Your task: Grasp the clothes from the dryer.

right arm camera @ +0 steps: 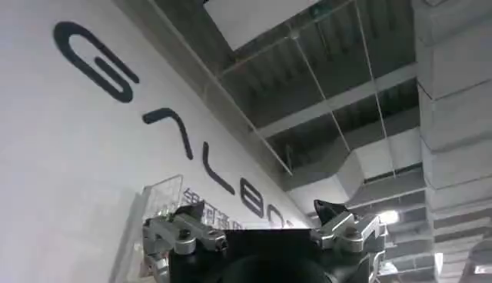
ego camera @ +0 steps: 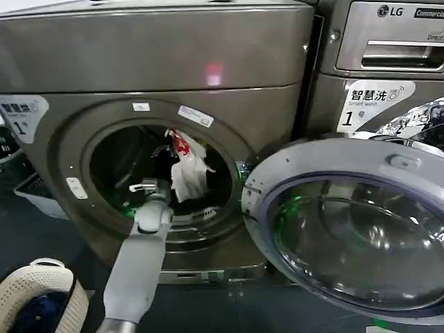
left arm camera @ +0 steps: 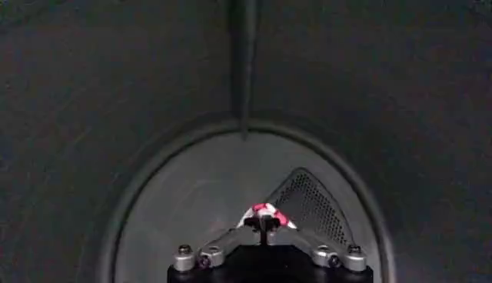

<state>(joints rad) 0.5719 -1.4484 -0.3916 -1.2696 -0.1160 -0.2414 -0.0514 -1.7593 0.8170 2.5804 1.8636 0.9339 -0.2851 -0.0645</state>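
So the left arm is reaching in through the porthole of the dryer (ego camera: pixel 139 83), and the left gripper (left arm camera: pixel 264 221) sits well inside the drum. In the wrist view its fingers come together to a point with a scrap of red-and-white cloth pinched at the tip, so I'd call it clenched on the white garment (ego camera: pixel 187 170). From the head view that garment hangs in the upper right of the porthole, red patch on top, white part drooping below. There's a green glint low in the porthole beside the arm, but I can't tell if that's the other piece of clothes or just a reflection.

The door (ego camera: pixel 347 222) is swung wide open to the right of the porthole. The basket (ego camera: pixel 38 298) sits on the floor below and left of it.

The right gripper (right arm camera: pixel 265 231) is nowhere near the dryer, pointing up at a wall and ceiling, fingers spread apart and empty.

What could go wrong: that pinch looks like it has only an edge of the fabric, so the cloth could slip out on the way back. The dangling part could also drag or snag on the porthole rim, or on the drum's lifter fin
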